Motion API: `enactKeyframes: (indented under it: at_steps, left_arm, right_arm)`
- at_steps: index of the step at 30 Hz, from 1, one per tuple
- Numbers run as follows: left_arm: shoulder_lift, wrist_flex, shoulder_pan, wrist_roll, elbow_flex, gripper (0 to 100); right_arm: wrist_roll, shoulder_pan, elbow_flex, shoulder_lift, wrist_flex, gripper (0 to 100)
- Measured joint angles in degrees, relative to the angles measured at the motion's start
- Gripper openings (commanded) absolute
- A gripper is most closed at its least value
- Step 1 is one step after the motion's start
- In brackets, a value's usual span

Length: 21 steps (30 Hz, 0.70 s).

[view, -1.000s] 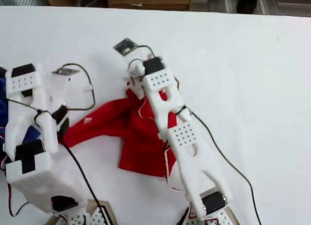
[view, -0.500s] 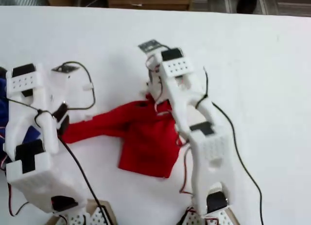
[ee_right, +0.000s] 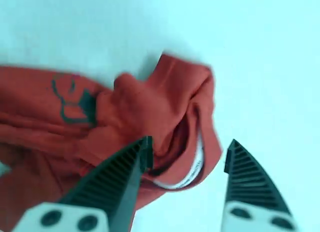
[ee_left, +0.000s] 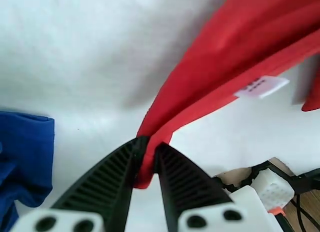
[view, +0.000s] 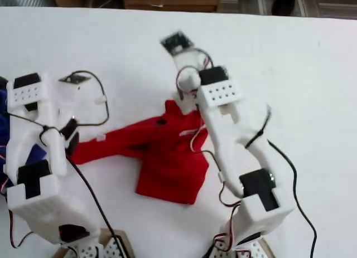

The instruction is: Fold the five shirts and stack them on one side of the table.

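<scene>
Red cloth is pinched between the left fingers [ee_left: 110,172], pressed together on one drawn-out end of the red shirt [view: 167,157], which lies rumpled in the middle of the table [view: 290,74], so folding looks barely begun. Farther out, at the shirt's twelve o'clock, the right fingers [ee_right: 120,167] hang spread over the collar and probably need to close there so both arms can pull the cloth flat. Blue cloth [view: 4,110] bunched at nine o'clock beside the left arm may crowd that pull.

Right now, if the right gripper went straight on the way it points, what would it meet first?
Probably the red shirt: its bunched collar end lies ahead of the right gripper, which is open, with the table beneath. Depth is unclear.
</scene>
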State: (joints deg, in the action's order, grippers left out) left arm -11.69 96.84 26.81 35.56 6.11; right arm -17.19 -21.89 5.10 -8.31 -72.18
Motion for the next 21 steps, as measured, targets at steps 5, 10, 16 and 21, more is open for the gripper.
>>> enactKeyframes:
  at_steps: [5,10,16,21]
  left_arm:
    - [0.00,0.00,0.00,0.00,0.00,3]
    - [0.00,0.00,0.00,0.00,0.18,3]
    - [0.00,0.00,0.00,0.00,0.18,3]
    - [0.00,0.00,0.00,0.00,0.18,3]
  right_arm:
    - [1.76,-0.09,8.62,-2.11,4.57,22.9]
    - [2.29,-0.62,18.20,-18.55,6.33,23.0]
    - [2.29,-0.44,41.23,-41.23,-8.70,23.4]
    - [-2.29,-0.53,63.91,-53.45,-23.30,32.3]
